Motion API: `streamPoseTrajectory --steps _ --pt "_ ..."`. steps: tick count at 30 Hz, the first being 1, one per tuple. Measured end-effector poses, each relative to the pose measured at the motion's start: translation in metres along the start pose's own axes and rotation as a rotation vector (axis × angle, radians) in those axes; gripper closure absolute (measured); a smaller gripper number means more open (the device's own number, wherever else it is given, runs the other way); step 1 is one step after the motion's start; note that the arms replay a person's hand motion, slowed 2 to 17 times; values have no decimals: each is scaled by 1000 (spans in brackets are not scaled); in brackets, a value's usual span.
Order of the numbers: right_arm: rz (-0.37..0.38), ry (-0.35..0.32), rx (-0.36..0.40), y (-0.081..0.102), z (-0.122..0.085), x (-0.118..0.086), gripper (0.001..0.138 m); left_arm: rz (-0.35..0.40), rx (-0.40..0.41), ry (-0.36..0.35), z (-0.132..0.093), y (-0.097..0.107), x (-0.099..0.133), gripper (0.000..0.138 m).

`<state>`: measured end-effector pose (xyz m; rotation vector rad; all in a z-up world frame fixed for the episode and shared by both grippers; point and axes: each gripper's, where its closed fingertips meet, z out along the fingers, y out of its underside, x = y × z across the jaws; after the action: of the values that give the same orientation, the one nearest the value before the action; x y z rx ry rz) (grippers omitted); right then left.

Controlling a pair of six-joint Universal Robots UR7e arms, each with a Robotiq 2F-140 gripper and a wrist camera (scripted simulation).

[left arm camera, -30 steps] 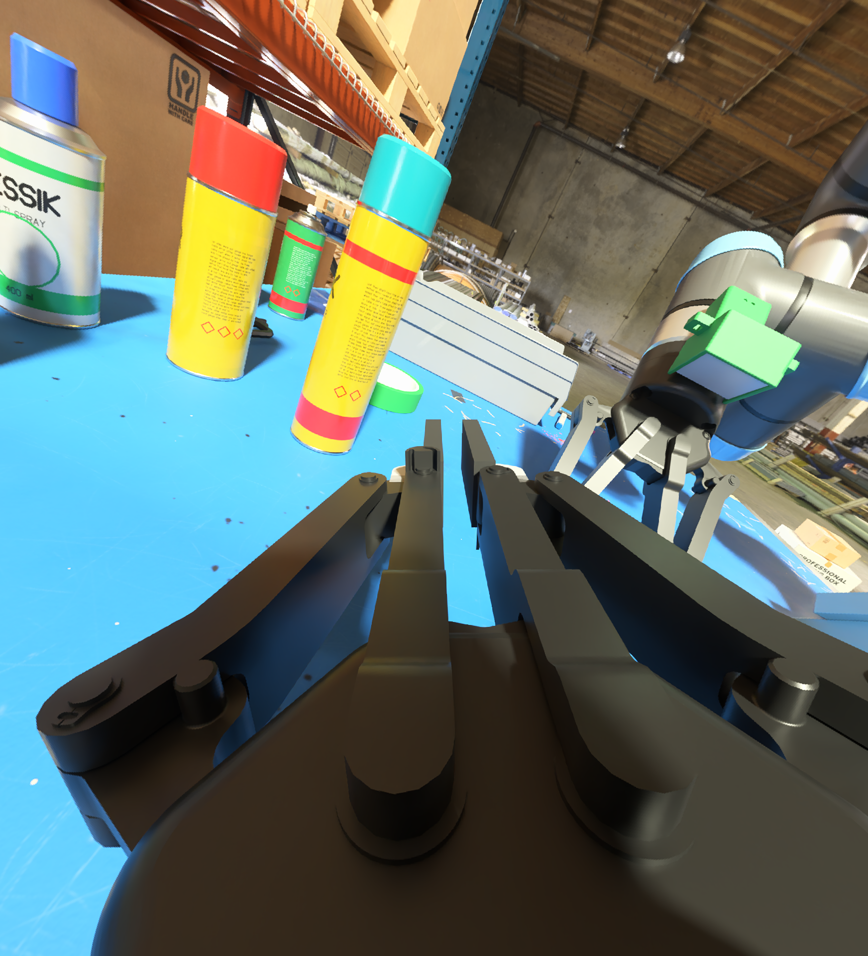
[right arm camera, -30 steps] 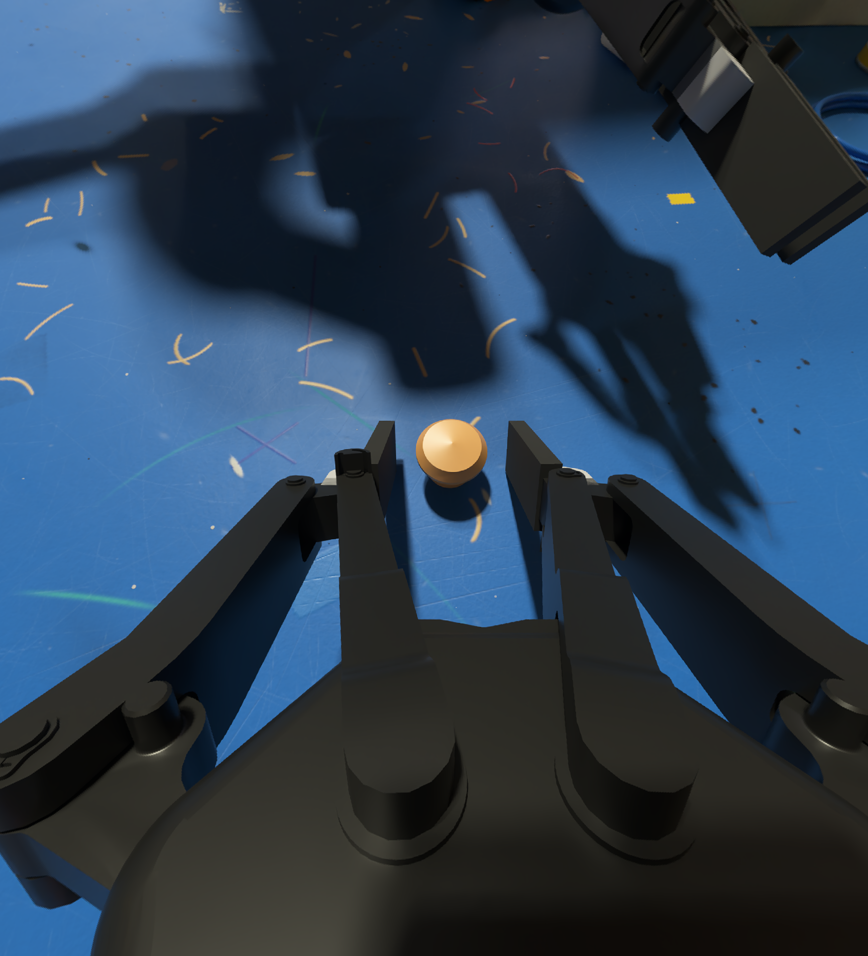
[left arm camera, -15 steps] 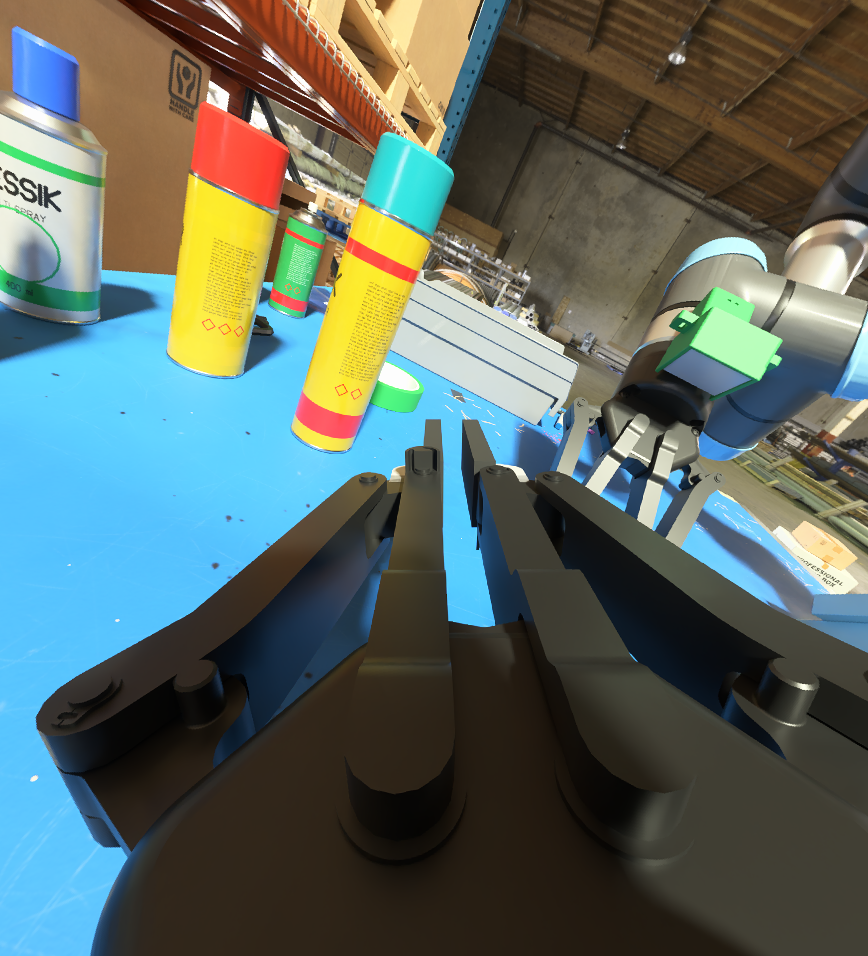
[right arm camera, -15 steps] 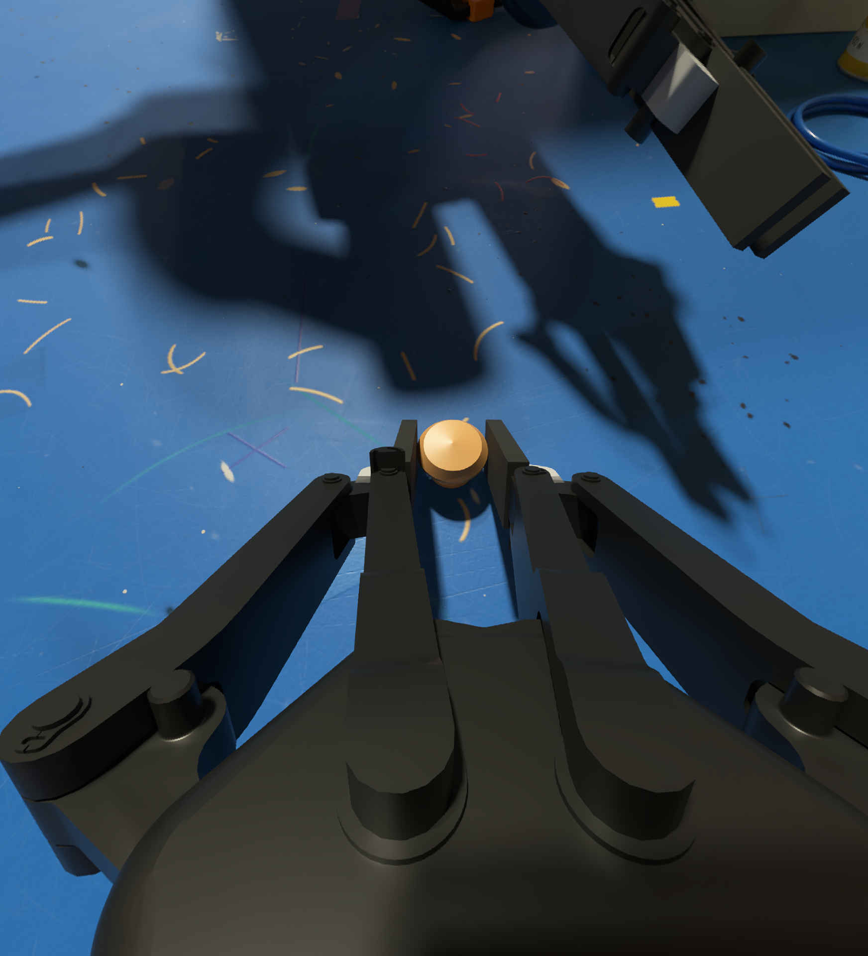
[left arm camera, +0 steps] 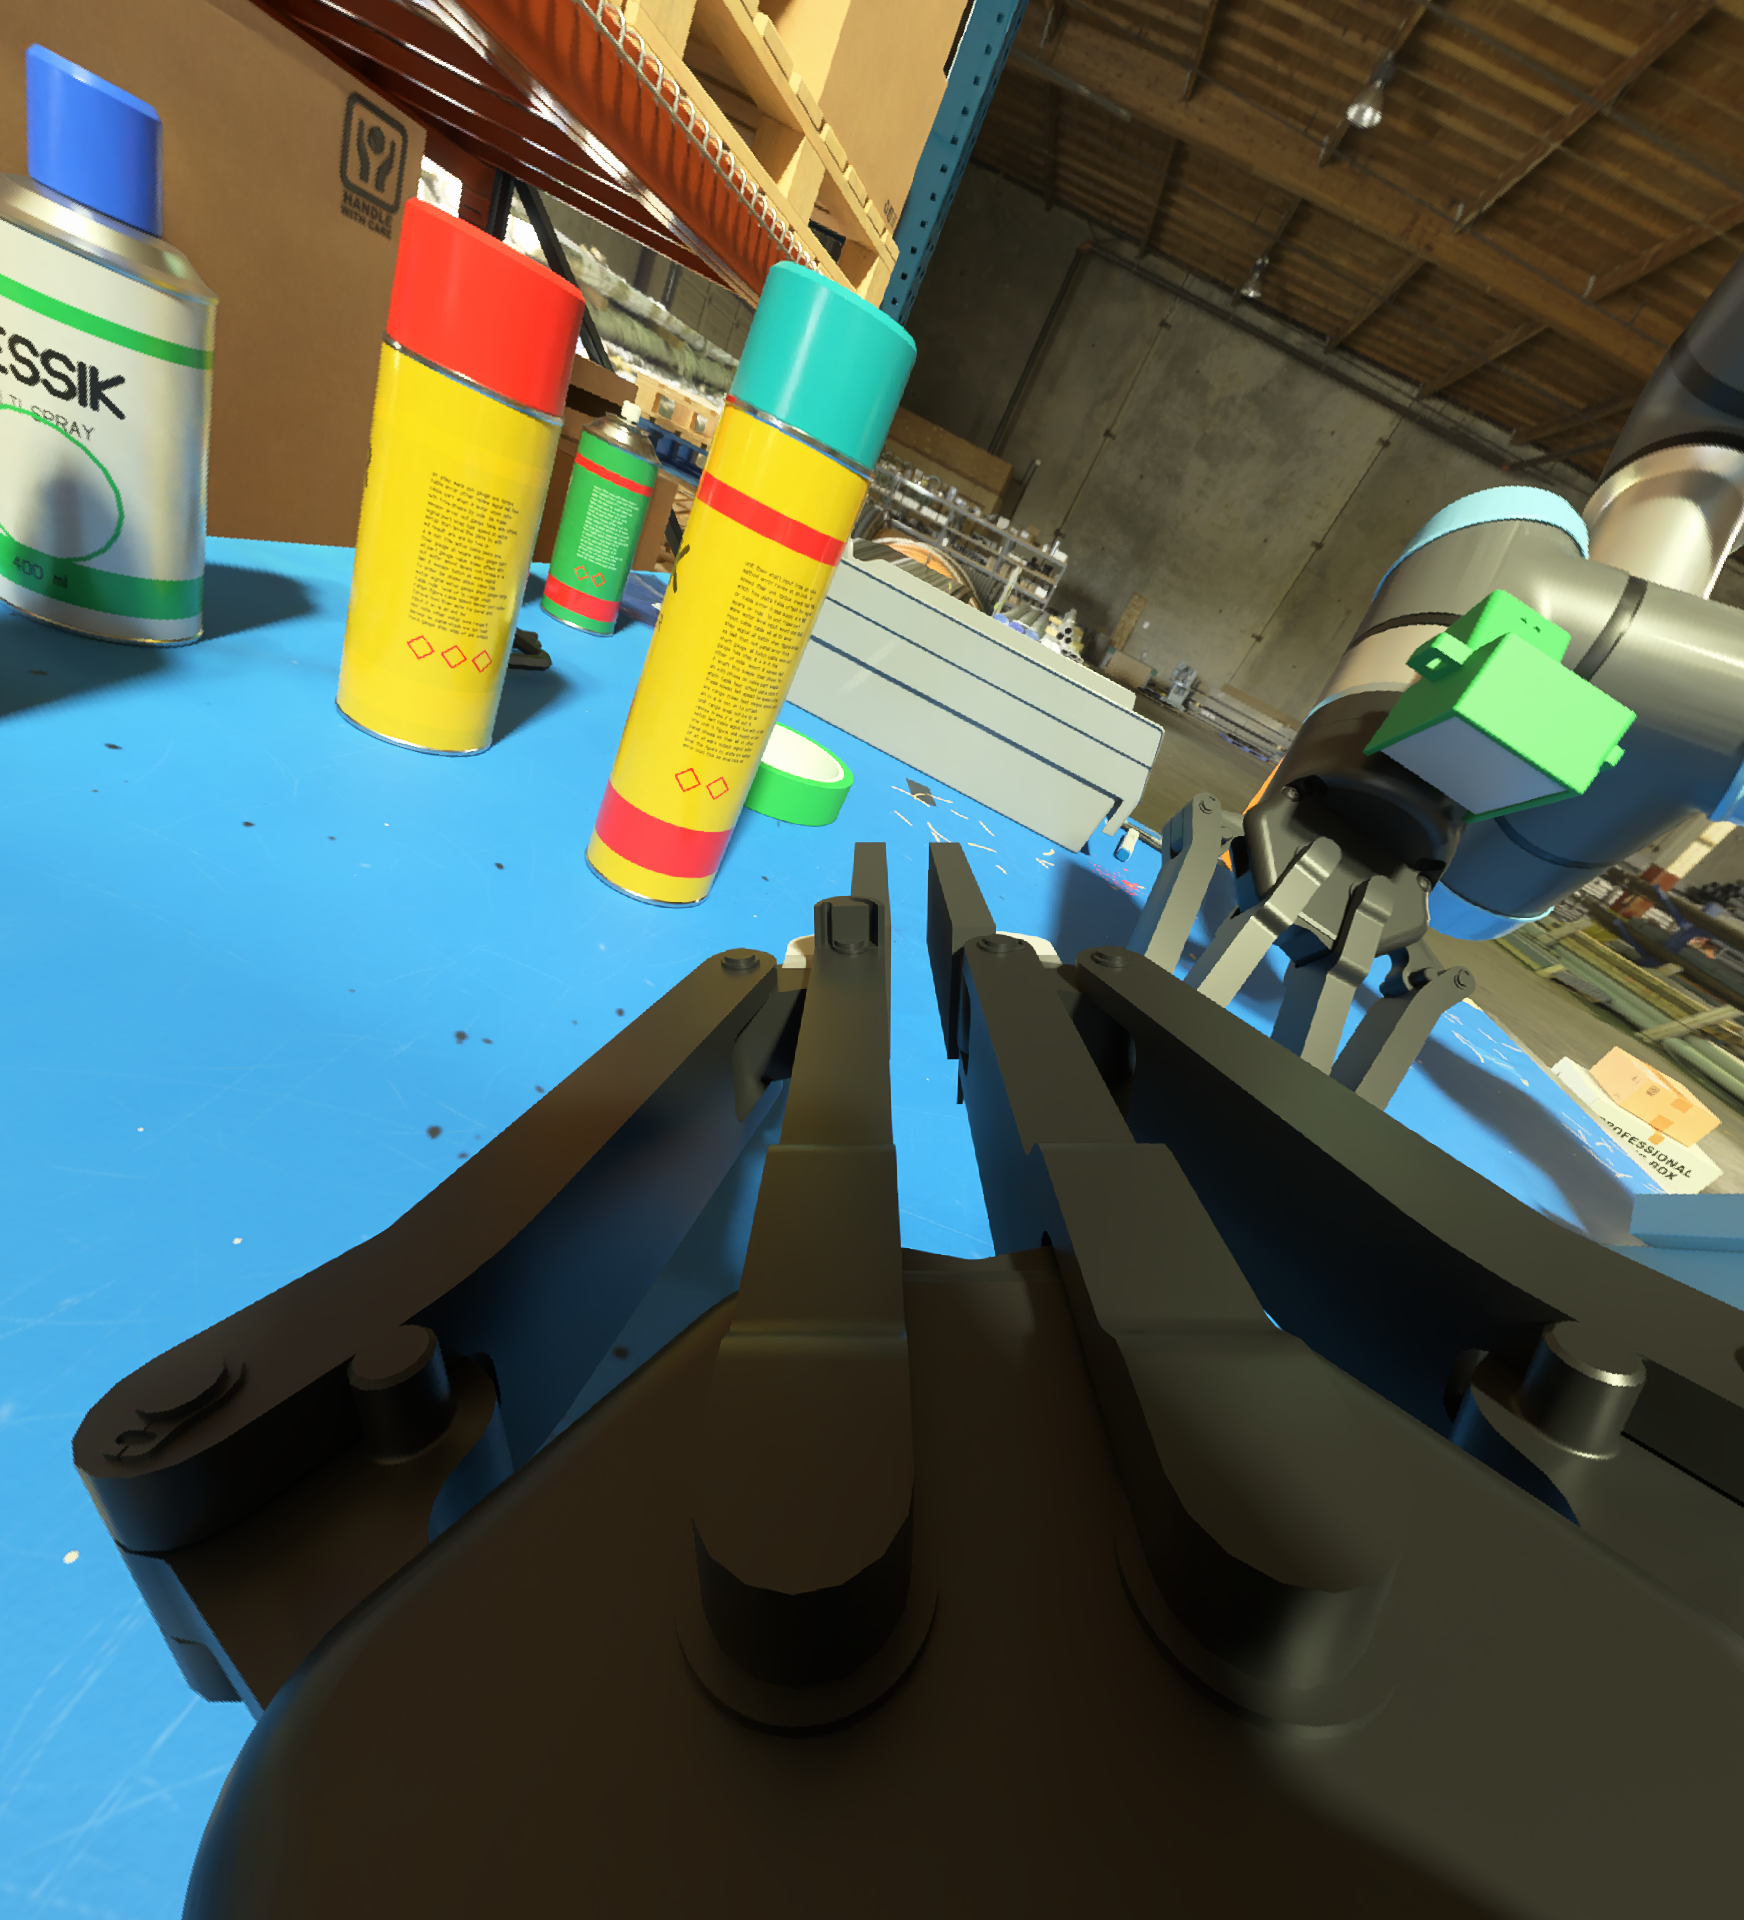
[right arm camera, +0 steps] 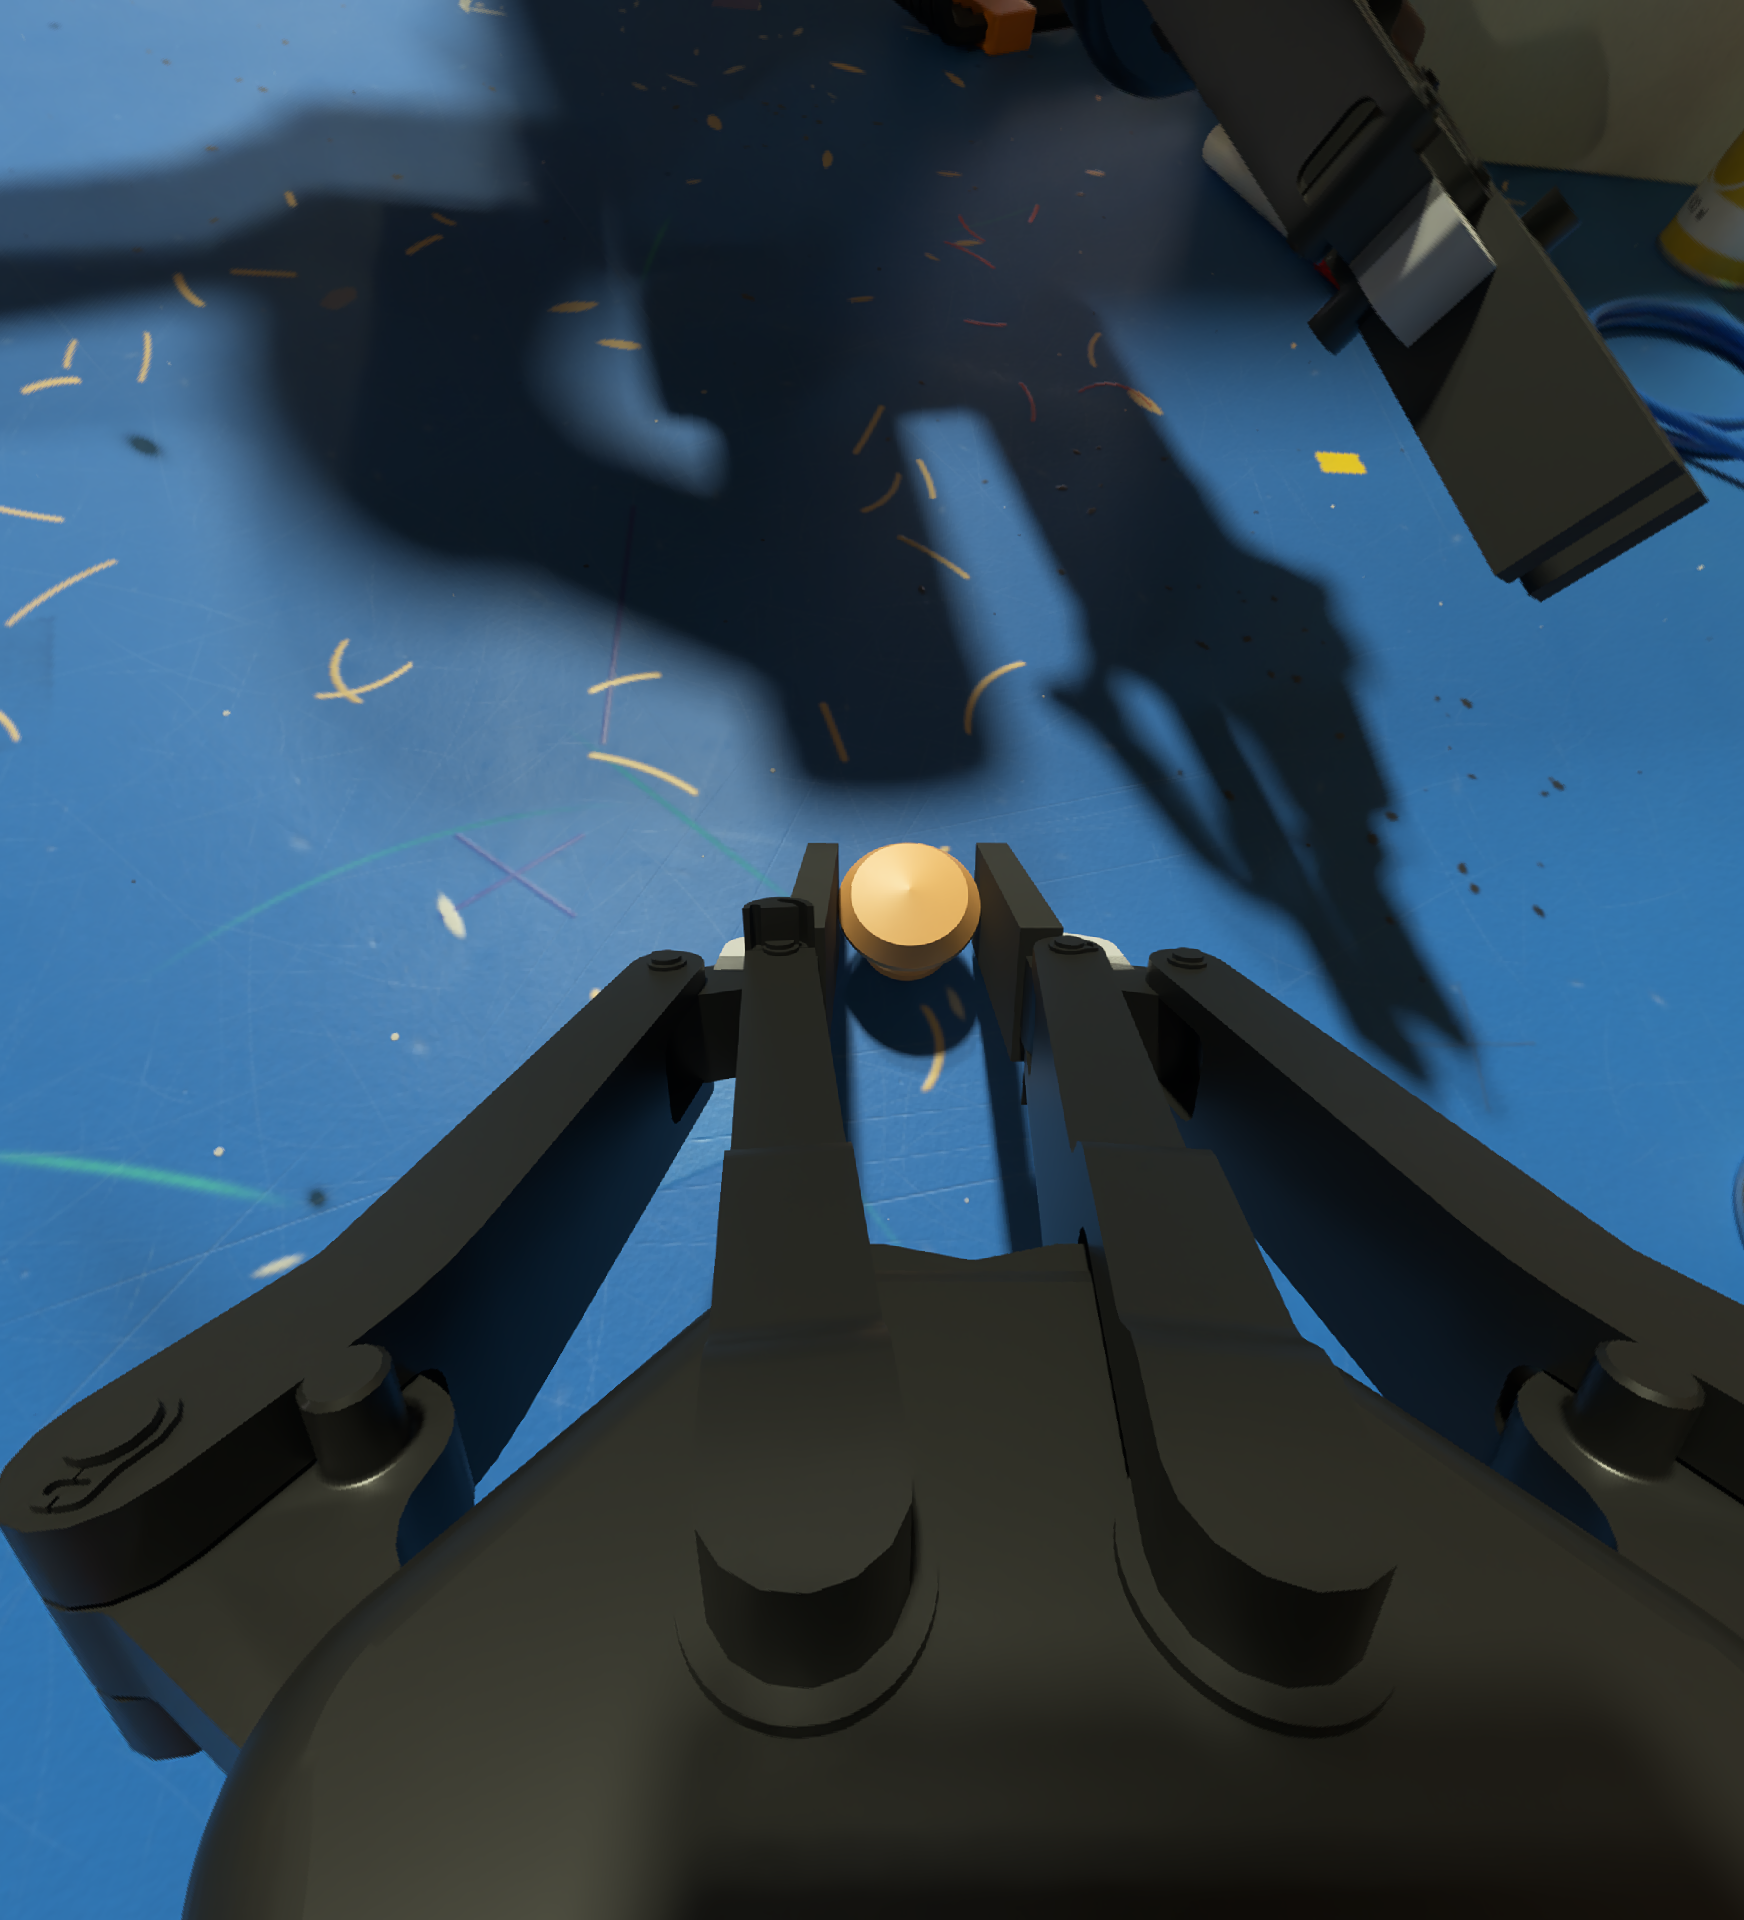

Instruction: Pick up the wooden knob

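The wooden knob (right arm camera: 907, 906) is a small round tan knob, seen dome-first in the right wrist view. My right gripper (right arm camera: 907, 896) is shut on it, one pad on each side. The knob still stands on the blue table (right arm camera: 224, 935), with its shadow below it. In the left wrist view the right gripper (left arm camera: 1294, 977) points down at the table at the right; the knob is hidden there. My left gripper (left arm camera: 907, 883) is shut and empty, low over the table. Its dark body (right arm camera: 1470, 343) shows at the top right of the right wrist view.
Spray cans stand ahead of the left gripper: a white one (left arm camera: 89, 416), a red-capped yellow one (left arm camera: 452, 499), a teal-capped yellow one (left arm camera: 743, 603) and a small green one (left arm camera: 598, 520). A green tape roll (left arm camera: 806, 779), a grey flat box (left arm camera: 951, 686) and a blue cable coil (right arm camera: 1720, 395) lie nearby.
My right gripper closed from open around the knob to shut on it. The left gripper stayed still and shut.
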<state>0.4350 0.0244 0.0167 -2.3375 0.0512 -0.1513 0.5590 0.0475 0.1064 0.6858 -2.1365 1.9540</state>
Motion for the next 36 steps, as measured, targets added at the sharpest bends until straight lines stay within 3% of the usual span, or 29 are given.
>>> streamPoseTrajectory --steps 15,27,36 --pt "-109 82 85 -12 -17 9 104 -11 -13 3 1 2 -1 127" --pt "-235 241 116 -19 -38 27 104 -18 2 -6 -2 -1 -4 127" --pt "-279 333 135 -22 -51 39 104 -33 -14 8 0 3 -3 126"
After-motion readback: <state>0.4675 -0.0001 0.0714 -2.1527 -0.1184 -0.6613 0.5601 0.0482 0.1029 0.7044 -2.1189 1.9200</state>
